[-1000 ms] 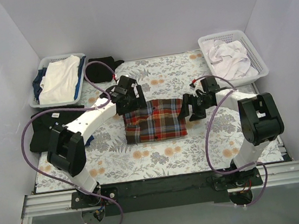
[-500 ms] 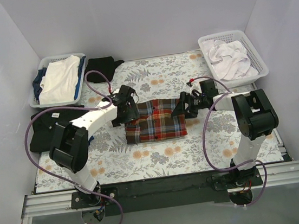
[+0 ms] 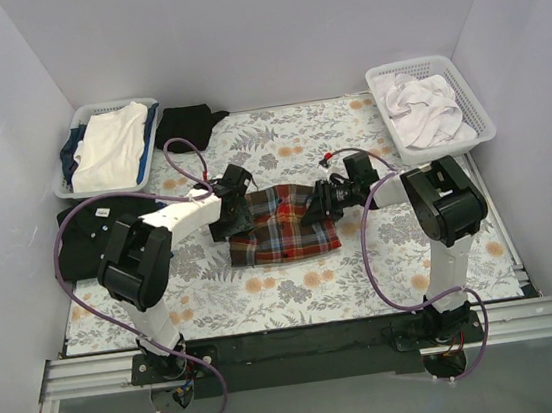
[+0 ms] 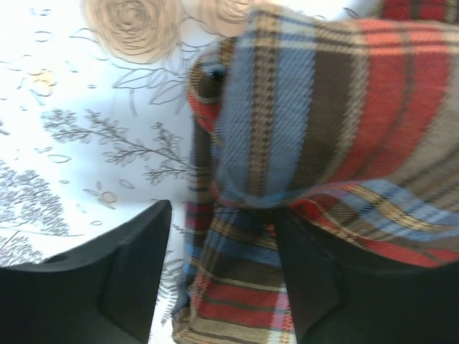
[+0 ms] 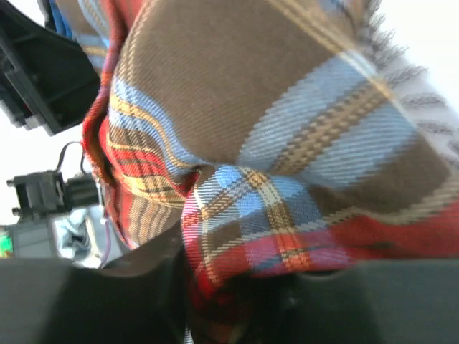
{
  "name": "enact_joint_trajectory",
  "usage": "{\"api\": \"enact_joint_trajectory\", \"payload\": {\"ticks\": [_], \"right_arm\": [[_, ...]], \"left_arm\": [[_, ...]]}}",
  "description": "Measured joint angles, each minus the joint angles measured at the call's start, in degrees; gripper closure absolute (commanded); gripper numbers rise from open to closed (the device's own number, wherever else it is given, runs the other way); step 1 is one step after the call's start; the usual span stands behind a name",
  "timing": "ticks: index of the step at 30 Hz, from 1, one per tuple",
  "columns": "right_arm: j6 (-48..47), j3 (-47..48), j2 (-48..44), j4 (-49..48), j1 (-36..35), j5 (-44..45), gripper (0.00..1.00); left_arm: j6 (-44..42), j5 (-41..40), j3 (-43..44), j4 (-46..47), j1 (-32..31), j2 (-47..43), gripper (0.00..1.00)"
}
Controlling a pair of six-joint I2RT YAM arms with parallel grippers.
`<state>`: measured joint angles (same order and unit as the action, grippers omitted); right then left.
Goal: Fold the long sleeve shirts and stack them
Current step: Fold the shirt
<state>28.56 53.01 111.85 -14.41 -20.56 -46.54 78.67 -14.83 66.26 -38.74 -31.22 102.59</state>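
Observation:
The red-orange plaid shirt [image 3: 283, 226] lies folded at the middle of the floral table cover, its two short sides bunched up. My left gripper [image 3: 233, 212] is at its left side. In the left wrist view the plaid cloth [image 4: 323, 107] runs between the fingers of that gripper [image 4: 222, 215]; it lies under the right one, and a strip of table shows beside the left one. My right gripper [image 3: 324, 201] is at the shirt's right side. In the right wrist view that gripper [image 5: 237, 287] is shut on a bunch of plaid [image 5: 272, 107]. A folded black shirt [image 3: 78, 236] lies at the left edge.
A basket [image 3: 78, 115] at the back left holds white and blue clothes. Another basket [image 3: 474, 92] at the back right holds white cloth. A loose black garment [image 3: 185, 125] lies at the back beside the left basket. Purple cables loop from both arms.
Both grippers came down onto the plaid shirt's two short sides and narrowed. The shirt has shifted slightly to the left.

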Motion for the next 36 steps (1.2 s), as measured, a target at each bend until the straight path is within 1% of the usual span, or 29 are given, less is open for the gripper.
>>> {"api": "enact_joint_trajectory", "payload": {"ticks": [1, 2, 5, 7, 11, 14, 18, 22, 25, 28, 31, 33, 36], "right_arm": [[-0.1, -0.1, 0.1, 0.5, 0.0, 0.4, 0.94], [0.0, -0.2, 0.1, 0.9, -0.1, 0.9, 0.99], [-0.1, 0.3, -0.2, 3.6, -0.2, 2.6, 0.99], [-0.5, 1.5, -0.8, 6.9, -0.5, 4.4, 0.99], [-3.6, 6.2, -2.5, 18.0, -1.5, 12.2, 0.99], [-7.0, 11.7, -3.5, 28.3, -1.6, 21.9, 0.99], [-11.6, 19.6, -4.3, 39.7, -0.8, 39.1, 0.99], [-16.3, 27.5, -5.2, 48.0, 0.0, 58.2, 0.99], [-19.6, 32.1, -6.3, 52.1, 0.1, 70.2, 0.99], [-23.5, 36.0, -8.1, 54.0, -0.8, 82.0, 0.99], [-29.7, 36.7, -10.7, 51.9, -4.4, 93.7, 0.99], [-36.5, 34.7, -12.4, 46.9, -8.7, 101.7, 0.99], [-47.7, 28.5, -13.4, 36.9, -15.8, 111.0, 0.99]], "left_arm": [[-0.1, -0.3, 0.2, -0.4, 0.0, 0.0, 0.24], [-0.2, -0.7, 0.5, -1.1, 0.0, 0.0, 0.2], [-0.6, -1.7, 2.4, -3.7, 0.5, 0.0, 0.12], [-0.8, -2.2, 4.6, -5.1, 1.2, 0.0, 0.1], [-1.8, -2.9, 10.8, -6.3, 2.5, -1.4, 0.05], [-2.6, -3.2, 14.5, -6.4, 4.0, -3.7, 0.03], [-3.4, -3.3, 18.0, -6.3, 6.3, -7.0, 0.02], [-3.9, -3.0, 18.8, -6.1, 8.4, -8.8, 0.02], [-4.1, -2.3, 18.9, -6.1, 9.7, -8.9, 0.02], [-4.2, -1.6, 18.9, -6.0, 10.9, -8.9, 0.02], [-4.3, -0.6, 18.9, -6.0, 11.9, -9.0, 0.02], [-4.3, -0.1, 18.9, -6.0, 12.5, -9.3, 0.02], [-4.4, 0.7, 18.8, -6.0, 13.3, -9.7, 0.02]]}}
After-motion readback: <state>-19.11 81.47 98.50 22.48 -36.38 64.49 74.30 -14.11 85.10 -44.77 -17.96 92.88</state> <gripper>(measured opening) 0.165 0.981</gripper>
